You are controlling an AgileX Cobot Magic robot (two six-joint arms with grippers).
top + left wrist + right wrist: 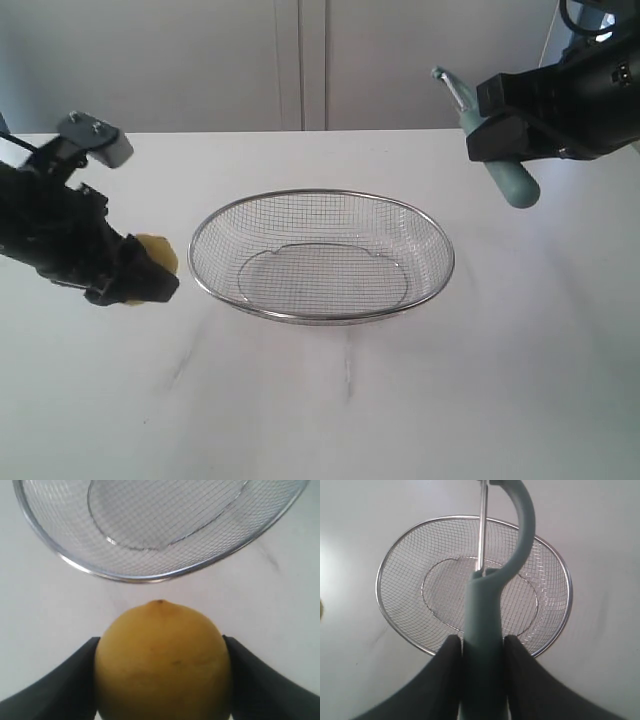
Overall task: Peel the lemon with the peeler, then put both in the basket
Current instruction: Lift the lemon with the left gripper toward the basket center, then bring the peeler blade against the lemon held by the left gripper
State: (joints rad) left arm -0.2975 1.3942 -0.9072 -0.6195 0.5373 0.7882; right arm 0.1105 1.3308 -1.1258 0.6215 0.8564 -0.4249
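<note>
Yellow and unpeeled on the side that shows, the lemon (160, 254) sits clamped between the two black fingers of the left claw (161, 647), which presses on both of its flanks, with the stem end pointing toward the basket (420, 240). The fruit is just beside the basket's left rim and outside it; it hangs above the white desk (500, 380), not touching it. The oval wire-mesh basket stands in the middle of the desk, its thick metal rim bright, its mesh see-through down to the desk, and nothing lying inside. On the far right, the right claw (482, 642) is closed narrowly around the pale teal handle of the peeler (512, 182), gripping it partway along. The peeler is held in the air, up and to the right of the basket and well apart from the lemon. It is tilted, with the rounded handle end sticking out low on the right and the silver metal head sticking out high on the left. From the right wrist camera, the peeler's curved head and thin metal blade line up over the basket's mesh bowl. Pale grey panels close the scene behind the desk.
</note>
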